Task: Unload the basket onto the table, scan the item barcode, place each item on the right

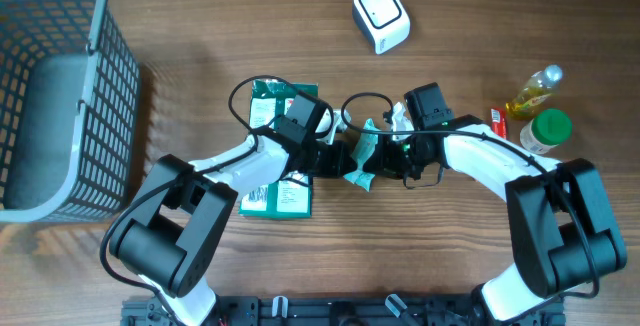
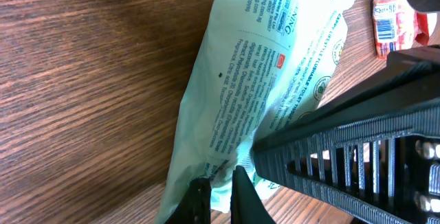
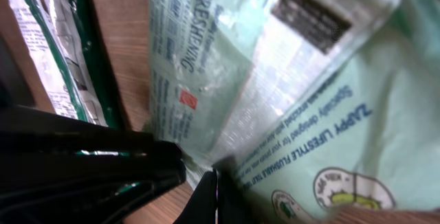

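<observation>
overhead, the brown wood-grain table (image 1: 200,26) spreads under everything, and the grey plastic mesh basket (image 1: 112,76) fills its far-left corner. my two white-and-black arms reach in from the near edge and meet around the middle of the table.

between them is the task's thing, a pale mint-green printed plastic pouch (image 1: 360,158), turned up on edge rather than lying flat. i cannot tell whether its lower edge touches the wood. my left pincer (image 2: 218,200) is closed tight, and the left wrist view shows its two black tips nipping a thin edge of the pouch. my right pincer (image 3: 214,198) is pressed together too, pinching the crinkled film from the other side. in the right wrist view the print is close and partly blurred. a dark rectangular patch near the pouch's top is too soft to read.

two dark green foil packs with white labels lie by my left arm, one (image 1: 268,101) beyond it and one (image 1: 285,198) nearer the table's front edge. the white rounded box scanner (image 1: 381,16) sits with its cable near the far edge, well apart from the pouch.

off to my right three smaller things stand close together: a green-lidded jar (image 1: 545,131), a clear bottle of yellow liquid (image 1: 530,94), and a small red-and-white sachet (image 1: 498,119) just beside them.
</observation>
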Controlling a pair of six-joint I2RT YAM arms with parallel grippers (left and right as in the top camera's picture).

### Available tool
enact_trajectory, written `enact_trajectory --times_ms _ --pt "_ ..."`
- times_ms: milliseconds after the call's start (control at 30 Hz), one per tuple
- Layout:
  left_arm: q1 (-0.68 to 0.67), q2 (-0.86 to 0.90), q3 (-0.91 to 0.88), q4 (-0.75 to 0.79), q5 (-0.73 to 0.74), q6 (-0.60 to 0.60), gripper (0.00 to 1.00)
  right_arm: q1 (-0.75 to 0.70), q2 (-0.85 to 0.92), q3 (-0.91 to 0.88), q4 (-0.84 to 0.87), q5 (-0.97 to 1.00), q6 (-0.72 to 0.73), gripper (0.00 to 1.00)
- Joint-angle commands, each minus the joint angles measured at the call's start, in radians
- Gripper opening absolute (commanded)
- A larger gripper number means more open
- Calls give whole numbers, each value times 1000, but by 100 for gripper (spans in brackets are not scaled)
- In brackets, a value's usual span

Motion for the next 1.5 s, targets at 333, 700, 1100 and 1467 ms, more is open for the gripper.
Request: enact_trajectory --times_ms 333,700,1100,1467 --pt "15 46 -7 -8 -90 -2 4 -79 -19 111 -233 26 -166 4" --pt "16 31 -7 -8 -90 -2 4 -78 -52 177 -130 56 -90 4" --pt "16 31 -7 -4 -90 -2 4 -78 -50 35 21 181 -15 4" --pt "16 32 -7 -4 -91 -2 4 -78 -50 0 21 318 27 4"
